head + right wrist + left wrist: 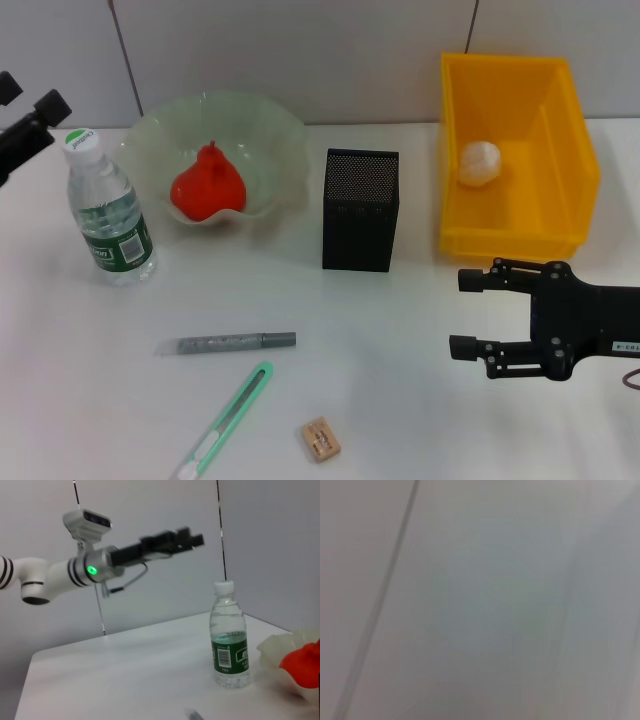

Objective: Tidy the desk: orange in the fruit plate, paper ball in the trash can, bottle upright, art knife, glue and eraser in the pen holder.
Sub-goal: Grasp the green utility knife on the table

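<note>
White counter (420,330): your right claw (462,315), fingers apart, hovers near its front-right edge; left claw (35,110), state unclear, far left.

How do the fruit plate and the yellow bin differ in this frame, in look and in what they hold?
The fruit plate is round, wavy-edged and translucent pale green; the yellow bin is rectangular, straight-walled and opaque. The plate holds a red pear-shaped fruit, the bin a white paper ball. The plate sits left of the black mesh pen holder, the bin right of it. Both sit at the table's far side, each holding one item.
</note>
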Controlling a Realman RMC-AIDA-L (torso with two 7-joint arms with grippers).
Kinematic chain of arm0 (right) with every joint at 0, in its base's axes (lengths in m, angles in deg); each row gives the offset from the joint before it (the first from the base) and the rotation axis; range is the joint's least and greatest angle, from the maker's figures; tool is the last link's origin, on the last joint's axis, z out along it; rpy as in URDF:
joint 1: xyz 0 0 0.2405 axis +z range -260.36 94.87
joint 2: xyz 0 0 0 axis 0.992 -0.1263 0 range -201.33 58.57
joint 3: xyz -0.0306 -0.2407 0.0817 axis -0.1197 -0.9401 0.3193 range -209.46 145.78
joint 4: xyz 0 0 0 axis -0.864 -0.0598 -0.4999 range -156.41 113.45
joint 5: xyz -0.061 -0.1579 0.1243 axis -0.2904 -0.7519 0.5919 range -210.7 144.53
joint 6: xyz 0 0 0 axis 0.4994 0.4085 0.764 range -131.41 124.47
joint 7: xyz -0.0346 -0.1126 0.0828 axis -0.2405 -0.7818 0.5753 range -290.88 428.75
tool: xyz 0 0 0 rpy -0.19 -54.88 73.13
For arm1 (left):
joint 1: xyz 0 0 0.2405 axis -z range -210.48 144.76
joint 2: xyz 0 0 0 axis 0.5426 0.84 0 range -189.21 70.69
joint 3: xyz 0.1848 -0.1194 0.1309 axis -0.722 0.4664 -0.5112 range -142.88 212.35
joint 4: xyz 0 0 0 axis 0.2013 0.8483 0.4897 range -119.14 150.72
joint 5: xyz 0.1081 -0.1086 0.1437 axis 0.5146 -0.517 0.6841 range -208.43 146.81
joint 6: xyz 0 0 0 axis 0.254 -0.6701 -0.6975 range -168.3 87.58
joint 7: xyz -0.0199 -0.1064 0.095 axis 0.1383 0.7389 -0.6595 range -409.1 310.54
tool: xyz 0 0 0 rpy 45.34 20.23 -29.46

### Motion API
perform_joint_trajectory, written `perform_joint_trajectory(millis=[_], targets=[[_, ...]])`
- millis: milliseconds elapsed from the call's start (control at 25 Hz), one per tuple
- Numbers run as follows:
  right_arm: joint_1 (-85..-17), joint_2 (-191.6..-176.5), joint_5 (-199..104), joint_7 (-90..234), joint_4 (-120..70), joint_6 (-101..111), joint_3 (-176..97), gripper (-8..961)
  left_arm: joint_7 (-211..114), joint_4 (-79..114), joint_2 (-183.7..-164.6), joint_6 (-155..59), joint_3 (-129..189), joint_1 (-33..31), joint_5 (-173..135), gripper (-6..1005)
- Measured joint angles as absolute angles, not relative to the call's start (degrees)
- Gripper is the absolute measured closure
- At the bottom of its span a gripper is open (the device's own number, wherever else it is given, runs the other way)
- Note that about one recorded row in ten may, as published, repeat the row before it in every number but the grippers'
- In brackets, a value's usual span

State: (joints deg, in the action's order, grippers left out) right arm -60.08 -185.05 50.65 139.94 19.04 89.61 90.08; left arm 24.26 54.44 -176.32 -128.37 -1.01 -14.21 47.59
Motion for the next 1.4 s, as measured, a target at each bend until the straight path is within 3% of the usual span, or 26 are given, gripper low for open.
perform_joint_trajectory(millis=[160,360,440,640,680,800,1400], targets=[[-60.02,-185.08,50.68,139.95,19.04,89.60,90.09,150,32.43,57.14,-174.49,-138.23,-2.49,-15.48,49.33,141],[-59.91,-185.17,50.67,139.94,19.04,89.62,90.05,150,34.76,58.11,-174.27,-141.25,-2.68,-15.51,51.34,143],[-59.89,-185.18,50.63,139.90,19.04,89.71,90.02,150,38.98,61.55,-175.46,-144.90,-3.04,-14.01,63.04,144],[-59.94,-185.18,49.25,139.66,19.04,89.98,89.97,150,38.98,61.55,-175.46,-144.90,-3.04,-14.01,63.04,147],[-59.95,-185.16,48.59,139.79,19.08,90.04,89.97,150,41.12,62.64,-176.78,-144.81,-3.94,-12.29,71.91,147],[-60.04,-185.15,45.54,141.04,20.00,90.17,89.97,150,41.94,63.12,-177.52,-144.61,-4.07,-11.33,76.88,149],[-60.77,-184.98,35.46,142.52,26.22,92.40,90.73,150,55.17,72.25,-177.58,-144.58,-7.38,-9.56,86.49,157]])
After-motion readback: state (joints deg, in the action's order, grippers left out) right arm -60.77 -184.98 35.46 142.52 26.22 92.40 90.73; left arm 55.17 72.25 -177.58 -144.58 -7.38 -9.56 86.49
